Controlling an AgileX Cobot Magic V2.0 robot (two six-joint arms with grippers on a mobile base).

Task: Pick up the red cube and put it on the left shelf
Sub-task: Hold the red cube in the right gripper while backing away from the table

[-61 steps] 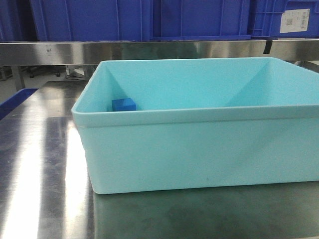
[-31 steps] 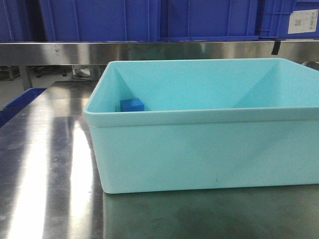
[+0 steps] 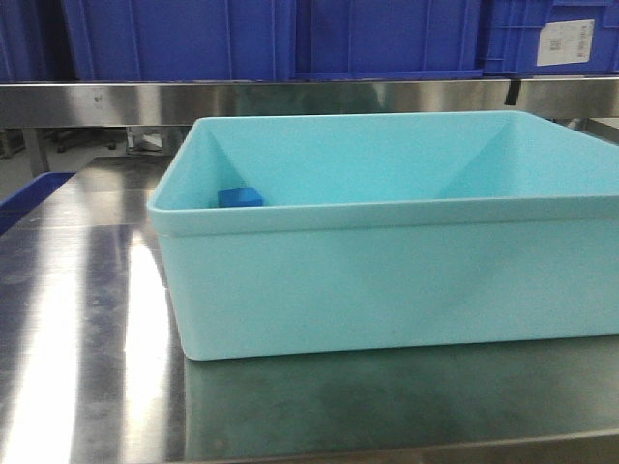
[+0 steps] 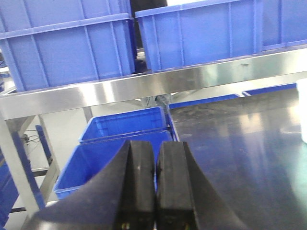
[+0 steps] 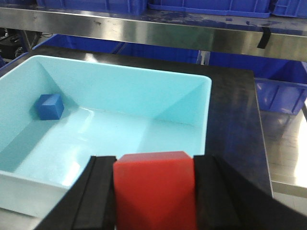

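Observation:
In the right wrist view the red cube (image 5: 154, 189) sits clamped between the black fingers of my right gripper (image 5: 154, 191), held above the near rim of the light-blue tub (image 5: 207, 108). My left gripper (image 4: 155, 182) appears in the left wrist view with its black pads pressed together and nothing between them, hovering over the steel table's left edge. A steel shelf rail (image 4: 144, 88) carrying blue crates crosses that view ahead of it. Neither gripper nor the red cube shows in the front view, where the tub (image 3: 387, 280) fills the middle.
A blue cube (image 5: 50, 106) lies in the tub's far left corner, also visible as the blue cube (image 3: 240, 198) in the front view. Blue crates (image 3: 290, 39) line the shelf (image 3: 290, 99) behind. More blue bins (image 4: 120, 139) stand on the floor left of the table (image 4: 240, 143).
The front view has swung slightly: the tub shifted right, then back left and a little higher in frame. The blue cube keeps its corner.

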